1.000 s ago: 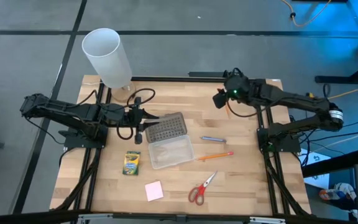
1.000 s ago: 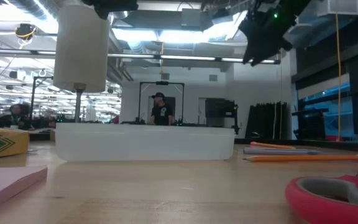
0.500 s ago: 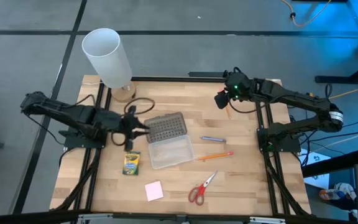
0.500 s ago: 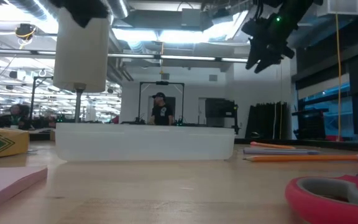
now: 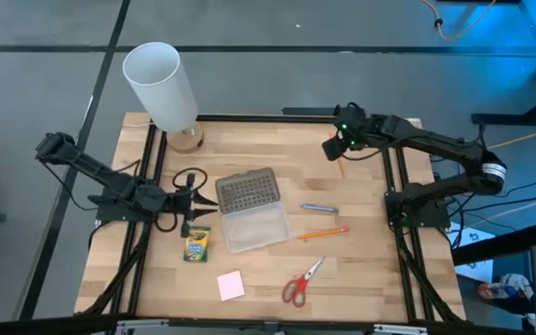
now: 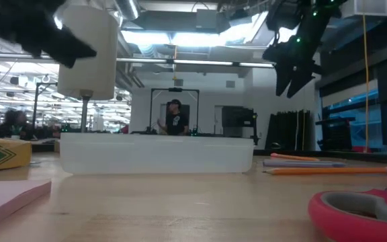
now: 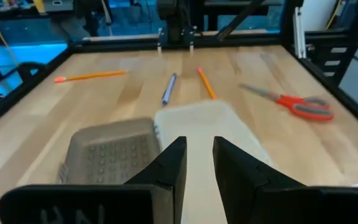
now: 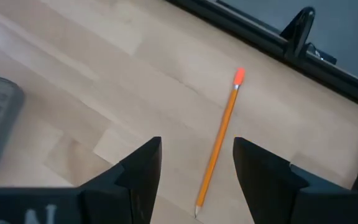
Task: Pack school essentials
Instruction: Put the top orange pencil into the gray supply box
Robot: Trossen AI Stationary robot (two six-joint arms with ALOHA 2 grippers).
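Landmark: open clear case. Left gripper hovers just left of it, fingers parted, empty. Right gripper, jaws apart, holds nothing, apparently above an orange pencil well beyond the case's far right. Pen, second pencil, scissors lie right; crayons left; notepad nearer.

Ahead of the left end effector the open case blocks the way; the crayon box lies just beside it. Bare surface lies beyond the case, crossed by pen, pencil and scissors. Below the right end effector lies another pencil, wood free around it. The white cylinder stands at the far left corner.
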